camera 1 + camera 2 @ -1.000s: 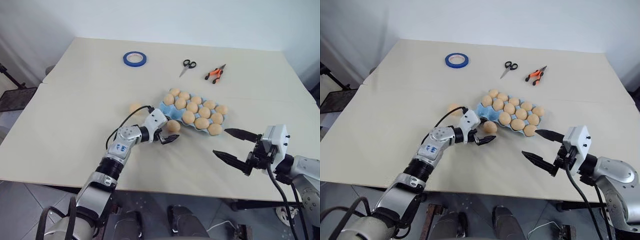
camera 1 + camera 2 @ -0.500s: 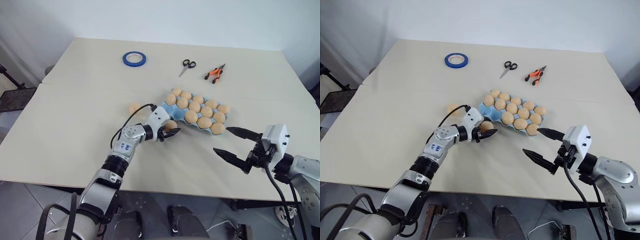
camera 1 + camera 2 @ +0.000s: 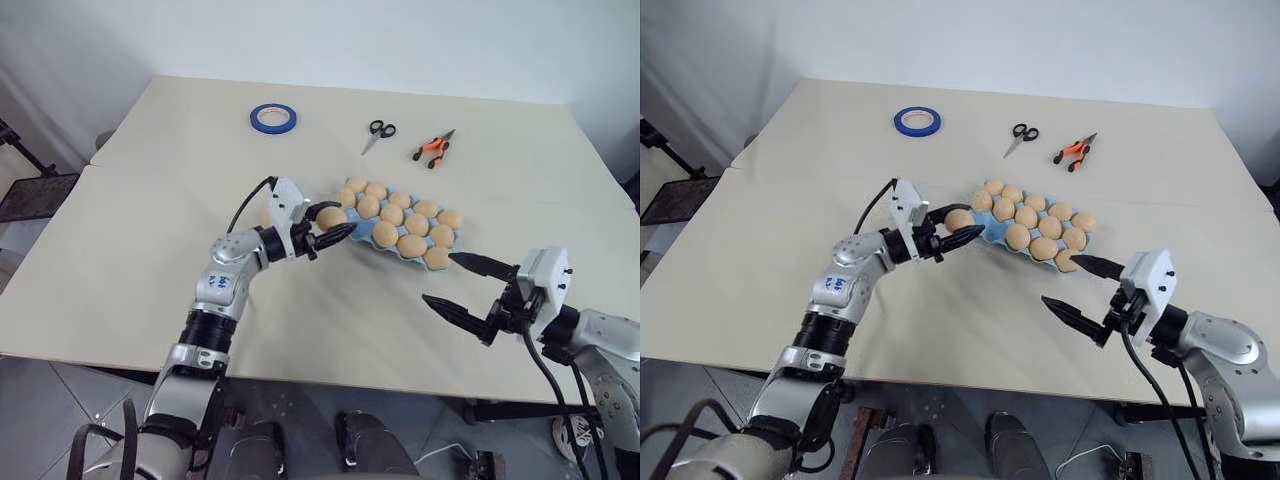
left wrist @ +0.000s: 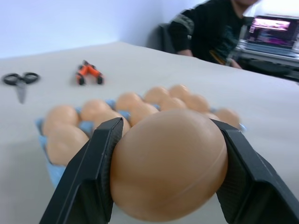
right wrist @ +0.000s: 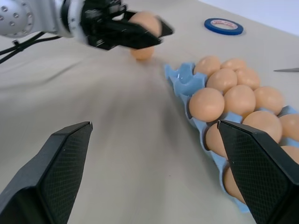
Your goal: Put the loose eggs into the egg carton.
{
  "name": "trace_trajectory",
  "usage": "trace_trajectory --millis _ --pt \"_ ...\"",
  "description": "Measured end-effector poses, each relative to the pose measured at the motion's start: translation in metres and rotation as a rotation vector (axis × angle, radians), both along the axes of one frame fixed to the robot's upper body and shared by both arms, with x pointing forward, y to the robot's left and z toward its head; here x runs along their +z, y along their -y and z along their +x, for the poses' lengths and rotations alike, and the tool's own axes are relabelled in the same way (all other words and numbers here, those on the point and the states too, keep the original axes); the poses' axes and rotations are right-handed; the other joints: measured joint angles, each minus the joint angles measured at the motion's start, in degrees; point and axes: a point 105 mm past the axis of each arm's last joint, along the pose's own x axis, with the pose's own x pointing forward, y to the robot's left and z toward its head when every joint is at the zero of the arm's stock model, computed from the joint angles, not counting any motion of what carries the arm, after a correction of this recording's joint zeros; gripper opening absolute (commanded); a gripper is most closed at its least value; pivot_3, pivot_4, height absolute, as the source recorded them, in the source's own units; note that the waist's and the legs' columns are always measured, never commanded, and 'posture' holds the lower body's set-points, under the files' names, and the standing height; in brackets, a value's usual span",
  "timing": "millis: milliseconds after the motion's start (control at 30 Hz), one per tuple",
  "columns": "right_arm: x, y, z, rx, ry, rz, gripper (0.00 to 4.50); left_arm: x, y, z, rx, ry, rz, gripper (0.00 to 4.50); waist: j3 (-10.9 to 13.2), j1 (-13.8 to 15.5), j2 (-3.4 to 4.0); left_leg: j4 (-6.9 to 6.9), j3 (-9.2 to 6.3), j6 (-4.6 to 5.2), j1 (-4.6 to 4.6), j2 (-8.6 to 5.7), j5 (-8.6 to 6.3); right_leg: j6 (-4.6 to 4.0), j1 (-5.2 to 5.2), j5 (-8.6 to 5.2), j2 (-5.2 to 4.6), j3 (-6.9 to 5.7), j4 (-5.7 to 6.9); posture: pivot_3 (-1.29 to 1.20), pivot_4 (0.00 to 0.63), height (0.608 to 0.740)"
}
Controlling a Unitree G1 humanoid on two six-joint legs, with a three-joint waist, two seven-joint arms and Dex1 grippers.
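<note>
Egg (image 3: 331, 217) clamped between the left gripper (image 3: 335, 227) fingers, raised beside the egg carton's (image 3: 388, 237) left end; right gripper (image 3: 456, 281) spread wide, empty, near carton's right end.

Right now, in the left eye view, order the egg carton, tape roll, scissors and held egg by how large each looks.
1. egg carton
2. tape roll
3. scissors, looking nearly as large as the tape roll, so that ranking is unsure
4. held egg, raised nearer the camera

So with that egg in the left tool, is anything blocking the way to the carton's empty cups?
Nothing visible does. The egg hangs in the left tool beside the egg carton, whose empty cups face it.
</note>
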Motion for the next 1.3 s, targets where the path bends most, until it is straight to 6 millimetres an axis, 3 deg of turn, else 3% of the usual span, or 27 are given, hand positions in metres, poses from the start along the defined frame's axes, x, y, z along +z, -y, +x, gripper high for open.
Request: trace_trajectory --millis 267,500,800,1167,1300 --pt "0.003 0.001 0.003 -0.016 0.024 0.004 4.50 -0.007 0.022 0.018 0.047 0.007 0.002 2.36 0.00 0.20 0.00 -0.07 0.06 -0.05 -0.05 0.07 -0.07 0.00 -0.09 -0.01 0.12 0.08 -0.10 0.00 0.150 0.740" --pt "-0.002 0.003 0.002 -0.037 0.008 0.005 4.50 -0.013 0.026 0.025 0.067 0.009 0.026 4.48 0.00 0.40 0.00 -0.06 0.10 -0.06 -0.05 0.08 -0.08 -0.01 -0.10 -0.01 0.14 0.11 -0.10 0.00 0.150 0.740" --pt "-0.002 0.004 0.003 -0.043 0.011 0.005 4.50 -0.012 0.026 0.022 0.037 0.037 0.037 4.48 0.00 0.56 0.00 -0.06 0.12 -0.06 -0.04 0.08 -0.09 -0.01 -0.10 -0.01 0.15 0.11 -0.09 0.00 0.150 0.740" --pt "0.004 0.002 0.006 -0.025 0.033 0.001 4.50 -0.020 0.014 0.026 0.088 0.040 0.076 4.48 0.00 0.84 0.00 -0.05 0.12 -0.06 -0.05 0.08 -0.09 -0.01 -0.11 -0.01 0.14 0.10 -0.09 0.00 0.150 0.740" --pt "0.006 0.002 0.007 -0.027 0.042 -0.002 4.50 -0.024 0.001 0.023 0.116 0.047 0.084 4.48 0.00 0.59 0.01 -0.09 0.15 -0.10 -0.02 0.14 -0.10 -0.02 -0.11 -0.01 0.18 0.12 -0.06 0.00 0.150 0.740"
